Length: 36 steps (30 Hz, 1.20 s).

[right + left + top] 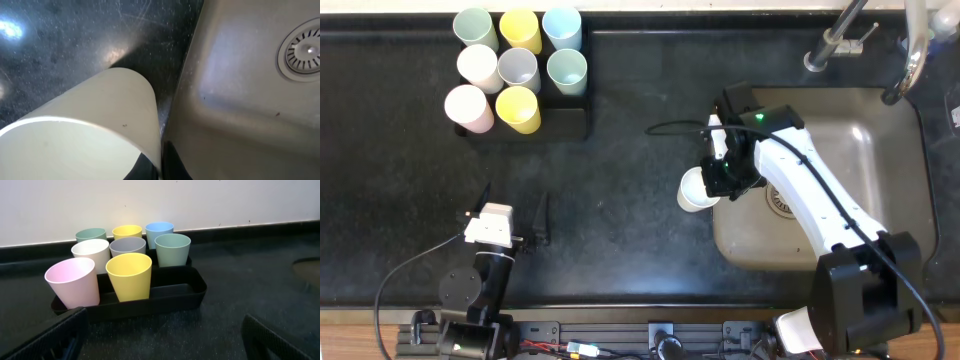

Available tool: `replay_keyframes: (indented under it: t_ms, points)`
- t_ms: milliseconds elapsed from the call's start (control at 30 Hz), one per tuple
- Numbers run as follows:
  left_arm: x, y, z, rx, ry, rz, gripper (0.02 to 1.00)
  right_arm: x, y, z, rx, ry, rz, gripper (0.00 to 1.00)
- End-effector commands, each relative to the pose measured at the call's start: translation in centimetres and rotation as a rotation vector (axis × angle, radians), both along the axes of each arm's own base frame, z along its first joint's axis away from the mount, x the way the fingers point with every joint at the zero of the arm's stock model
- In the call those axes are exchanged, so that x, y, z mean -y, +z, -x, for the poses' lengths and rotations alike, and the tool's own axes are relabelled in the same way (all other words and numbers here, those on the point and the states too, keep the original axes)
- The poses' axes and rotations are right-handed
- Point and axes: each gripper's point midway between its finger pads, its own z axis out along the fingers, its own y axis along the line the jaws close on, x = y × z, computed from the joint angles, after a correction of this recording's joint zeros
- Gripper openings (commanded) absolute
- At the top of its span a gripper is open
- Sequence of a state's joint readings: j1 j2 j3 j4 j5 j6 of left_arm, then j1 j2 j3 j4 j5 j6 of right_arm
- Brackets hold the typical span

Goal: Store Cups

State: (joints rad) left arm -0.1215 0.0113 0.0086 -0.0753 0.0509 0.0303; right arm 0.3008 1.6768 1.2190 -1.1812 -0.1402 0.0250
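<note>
**A:** From above, where is the cup?
**B:** The white cup [693,190] is gripped by the right pincer [712,183], at the sink's [880,120] edge. The left pincer [510,213] gapes wide and holds nothing, well short of the tray [572,122].
**A:** Left wrist?
**B:** Eight cups [127,275] stand upright in the tray [192,292], with the fingers [65,332] far apart.
**A:** Right wrist?
**B:** The cup [100,115] hangs over the desk [75,40], just beside the sink [240,100]. The pincer is clamped on the cup's wall.

Tray [570,118] at back left of counter [620,250], eight cups [518,70] in it. Sink [880,130] at right. Lone cup [695,190] just left of the sink rim.
</note>
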Motion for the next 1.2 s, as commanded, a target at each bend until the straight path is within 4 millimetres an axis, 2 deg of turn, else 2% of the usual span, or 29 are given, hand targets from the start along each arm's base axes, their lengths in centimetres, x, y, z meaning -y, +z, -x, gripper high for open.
replay_keyframes:
  t_ms: [33,133,200,267,333,367,467,567,633,733,767,800,833,900,1100,1200]
  points:
    - [0.0,0.1,0.0,0.008,-0.007,-0.017,1.000,-1.2,3.6,-1.5,0.120,0.016,-0.053,0.045]
    - [0.0,0.1,0.0,0.008,-0.007,-0.017,1.000,-2.5,8.8,-3.8,0.253,-0.001,-0.114,0.040]
    - [0.0,0.1,0.0,0.008,-0.007,-0.017,1.000,-3.6,13.4,-5.8,0.361,-0.018,-0.159,0.040]
    - [0.0,0.1,0.0,0.008,-0.007,-0.017,1.000,-4.9,17.1,-7.2,0.443,-0.014,-0.199,0.040]
    - [0.0,0.1,0.0,0.008,-0.007,-0.017,0.998,-7.0,20.4,-8.3,0.510,0.014,-0.239,0.040]
    - [0.0,0.1,0.0,0.008,-0.007,-0.017,1.000,-8.7,22.1,-8.9,0.537,0.037,-0.266,0.042]
    - [0.0,0.1,0.0,0.008,-0.007,-0.017,1.000,-13.0,23.8,-9.7,0.562,0.106,-0.308,0.042]
    - [0.0,0.1,0.0,0.008,-0.007,-0.017,1.000,-16.7,23.1,-10.4,0.549,0.163,-0.321,0.040]
    - [0.0,0.1,0.0,0.008,-0.007,-0.017,1.000,-18.6,21.5,-10.9,0.515,0.168,-0.321,0.040]
    - [0.0,0.1,0.0,0.008,-0.007,-0.017,1.000,-20.7,18.0,-11.4,0.448,0.171,-0.299,0.045]
    - [0.0,0.1,0.0,0.008,-0.007,-0.017,1.000,-21.0,17.2,-11.4,0.436,0.172,-0.292,0.042]
    - [0.0,0.1,0.0,0.008,-0.007,-0.017,0.998,-21.7,15.2,-11.6,0.407,0.174,-0.261,0.042]
    - [0.0,0.1,0.0,0.008,-0.007,-0.017,1.000,-21.9,14.2,-11.7,0.394,0.174,-0.239,0.045]
    - [0.0,0.1,0.0,0.008,-0.007,-0.017,1.000,-22.3,12.7,-11.8,0.378,0.178,-0.211,0.045]
    - [0.0,0.1,0.0,0.008,-0.007,-0.017,1.000,-23.4,10.8,-11.9,0.364,0.166,-0.186,0.045]
    - [0.0,0.1,0.0,0.008,-0.007,-0.017,1.000,-23.6,9.1,-12.0,0.346,0.146,-0.147,0.042]
